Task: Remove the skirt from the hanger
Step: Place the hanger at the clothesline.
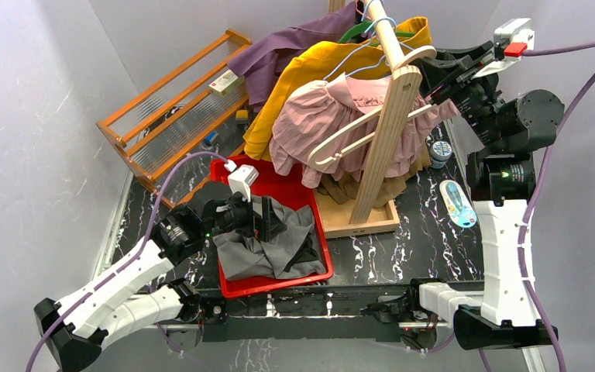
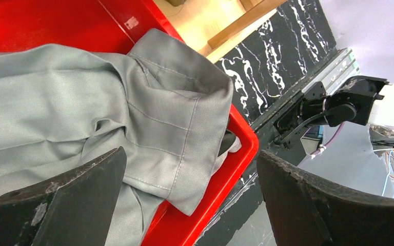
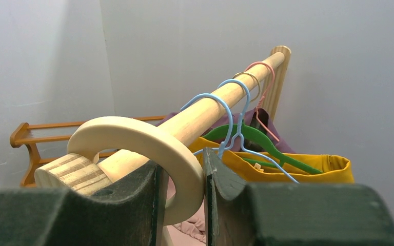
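Note:
A pink skirt (image 1: 341, 128) hangs behind an empty cream hanger (image 1: 333, 151) at the near end of the wooden rail (image 1: 383, 31). My right gripper (image 1: 434, 77) is shut on the cream hanger's hook (image 3: 149, 141), which loops over the rail (image 3: 210, 110); the gripper (image 3: 180, 164) pinches the hook just beside the rail's end. A bit of the pink skirt (image 3: 190, 225) shows below the fingers. My left gripper (image 1: 267, 217) is open and empty, low over a grey garment (image 1: 279, 244) in the red tray (image 1: 279, 283). In the left wrist view the gripper (image 2: 191, 154) hovers over that garment (image 2: 82, 102) at the tray's corner (image 2: 241, 154).
A yellow garment (image 1: 310, 74) and a purple one (image 1: 294, 46) hang further along the rail, on green (image 3: 256, 138) and blue wire hangers (image 3: 225, 110). The rack's upright post (image 1: 383, 147) stands in front of the skirt. An orange wooden rack (image 1: 174, 101) lies back left. A small jar (image 1: 439, 153) and a blue-white object (image 1: 457, 203) lie right.

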